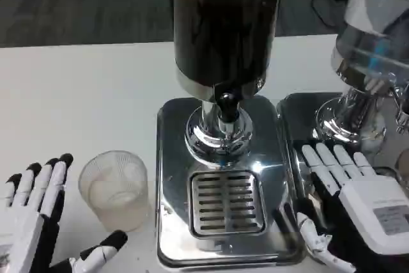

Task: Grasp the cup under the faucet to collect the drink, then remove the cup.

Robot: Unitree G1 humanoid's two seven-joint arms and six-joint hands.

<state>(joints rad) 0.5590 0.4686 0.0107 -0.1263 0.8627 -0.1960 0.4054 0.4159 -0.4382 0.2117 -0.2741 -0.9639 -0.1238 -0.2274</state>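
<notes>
A clear ribbed plastic cup (pixel 115 188) stands upright on the white table, left of the dispenser's steel base (pixel 171 158). The black faucet (pixel 226 103) hangs from the dark drink tank (pixel 220 23) above the slotted drip grate (pixel 226 202), and nothing stands on the grate. My left hand (pixel 35 222) is at the bottom left, fingers spread, close beside the cup with its thumb below it and holding nothing. My right hand (pixel 354 202) lies at the right edge of the base, fingers stretched forward and empty.
A second dispenser with a clear tank (pixel 374 36) and a steel base (pixel 300 116) stands at the right, right behind my right hand. The white table (pixel 77 100) stretches to the left and back of the cup.
</notes>
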